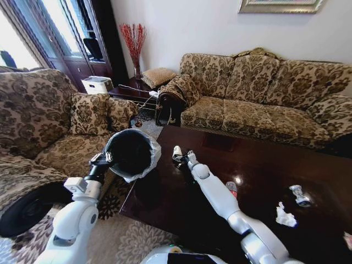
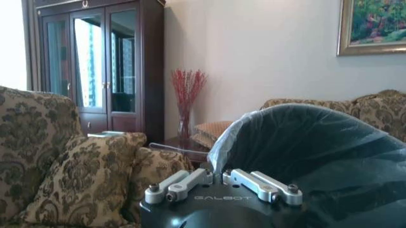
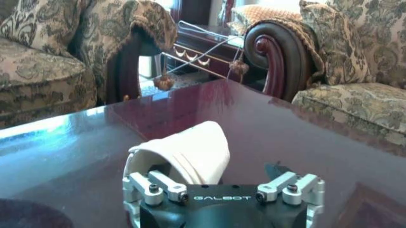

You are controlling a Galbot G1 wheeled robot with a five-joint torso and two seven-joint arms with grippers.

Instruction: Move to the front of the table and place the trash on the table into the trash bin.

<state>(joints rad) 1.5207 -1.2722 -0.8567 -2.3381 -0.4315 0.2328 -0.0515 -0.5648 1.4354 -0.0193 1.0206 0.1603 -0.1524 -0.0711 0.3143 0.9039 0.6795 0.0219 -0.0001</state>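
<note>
Step in hand, by the look of it: reaching to grasp the white paper cup [image 3: 184, 154] for the trash bin [image 1: 132, 153], centre-left of head view, tilted with mouth toward the worktop [image 1: 264, 165]. Best done by keeping the bin steady, gripping the cup, bringing it over the mouth, releasing only when well inside. Right gripper [image 1: 179, 158] at frame centre, jaws open at the crushed cup. Left gripper [image 1: 102, 159] pressed on the bin rim. Crumpled tissue [image 1: 285, 215], small can [image 1: 300, 194] lower right on worktop.
</note>
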